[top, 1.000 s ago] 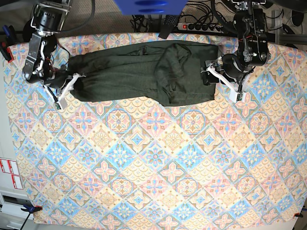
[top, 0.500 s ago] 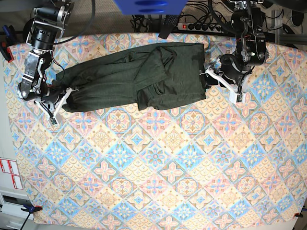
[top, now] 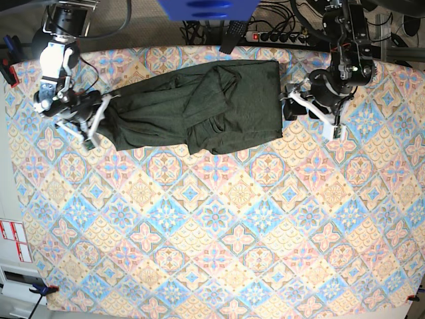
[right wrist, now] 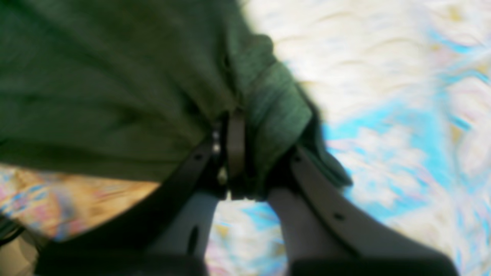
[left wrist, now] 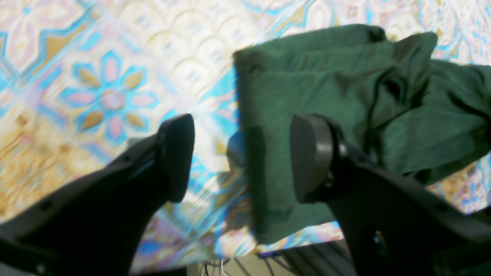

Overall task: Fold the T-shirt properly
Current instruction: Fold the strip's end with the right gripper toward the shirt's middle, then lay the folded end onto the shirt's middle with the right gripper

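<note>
The dark green T-shirt (top: 199, 106) lies bunched in a long band across the far part of the table, with folds piled at its middle. My right gripper (top: 99, 113) is at the shirt's left end; in the right wrist view my right gripper (right wrist: 261, 168) is shut on a bunched fold of the shirt (right wrist: 115, 76). My left gripper (top: 290, 106) is at the shirt's right edge. In the left wrist view my left gripper (left wrist: 241, 157) is open, and the flat edge of the shirt (left wrist: 326, 96) lies on the cloth between its fingers (left wrist: 310, 157).
A patterned tablecloth (top: 219, 232) covers the table. A power strip (top: 275, 36) and cables lie beyond the far edge. A blue object (top: 206, 8) hangs over the top middle. The shirt's right corner is close to the far table edge (left wrist: 238, 264).
My right gripper has moved up and to the right with the shirt's left end, bunching the shirt shorter. The left arm has shifted slightly; the shirt's right edge stays near it.
</note>
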{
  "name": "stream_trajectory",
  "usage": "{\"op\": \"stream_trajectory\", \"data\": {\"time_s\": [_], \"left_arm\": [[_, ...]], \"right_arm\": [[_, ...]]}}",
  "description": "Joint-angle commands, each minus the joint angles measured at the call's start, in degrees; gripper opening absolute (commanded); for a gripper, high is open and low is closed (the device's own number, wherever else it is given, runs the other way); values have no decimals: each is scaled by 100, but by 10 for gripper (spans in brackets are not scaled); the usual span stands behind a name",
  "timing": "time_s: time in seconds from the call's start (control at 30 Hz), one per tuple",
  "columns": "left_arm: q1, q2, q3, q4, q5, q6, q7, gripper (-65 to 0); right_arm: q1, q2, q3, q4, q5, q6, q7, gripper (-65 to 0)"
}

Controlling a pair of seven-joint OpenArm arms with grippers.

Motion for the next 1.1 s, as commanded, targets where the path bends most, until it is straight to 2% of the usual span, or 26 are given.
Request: {"op": "stream_trajectory", "data": {"time_s": [0.0,0.27,0.53,1.0,1.07], "left_arm": [[9,-48,-107,95,-21,-17,-84,-249],[167,-171,-230,95,-21,-17,-119,-249],[273,-171,-230,95,-21,-17,-128,-249],[378,-171,-230,78,14,-17,-128,-249],[378,-171,-230,69,14,-17,-128,-249]], "right_arm": [[-26,72,-140,238,106,17,136,-632],[-246,72,-1494,1249,115,17,136,-632],[-184,72,-2329,1723,115,17,136,-632],[871,63,-4483,1846,115,17,154,-632],[1020,-69,-4711,1838,115,17,154,-632]]}}
